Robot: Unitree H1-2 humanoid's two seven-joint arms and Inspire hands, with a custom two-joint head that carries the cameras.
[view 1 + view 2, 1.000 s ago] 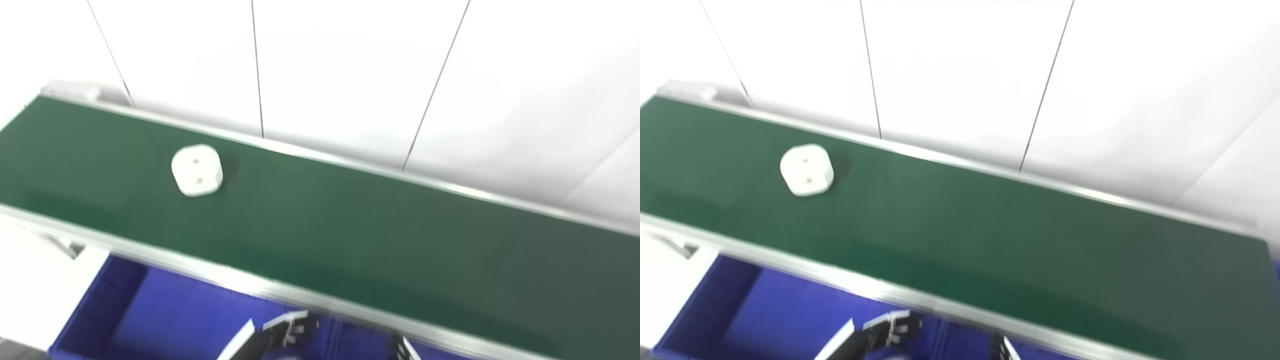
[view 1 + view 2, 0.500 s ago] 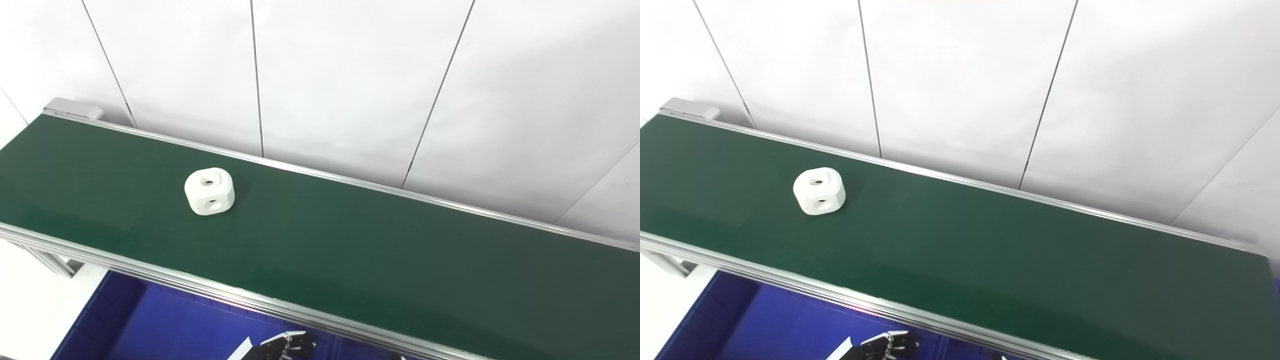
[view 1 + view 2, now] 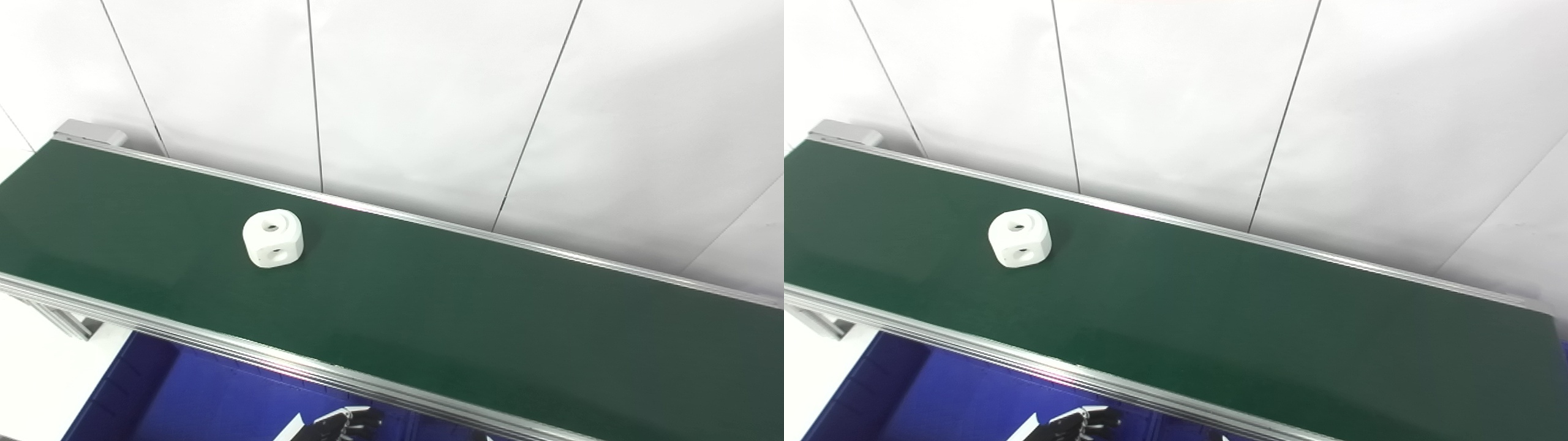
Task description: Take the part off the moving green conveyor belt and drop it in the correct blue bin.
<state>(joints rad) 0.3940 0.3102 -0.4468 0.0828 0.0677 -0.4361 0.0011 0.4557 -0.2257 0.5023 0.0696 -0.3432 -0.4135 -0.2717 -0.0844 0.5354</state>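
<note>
The left hand (image 3: 346, 422) sat low at the near edge, over the blue bin (image 3: 202, 398), fingers apart and holding nothing. The part (image 3: 272, 238) (a white rounded block with holes) lay on the green conveyor belt (image 3: 459, 306), far and left of that hand. The right hand was barely in view; its state could not be told.

A white part (image 3: 272, 238) on a dark green belt (image 3: 429, 294), silver-railed, above a blue bin (image 3: 202, 404), white wall (image 3: 429, 92) behind.
</note>
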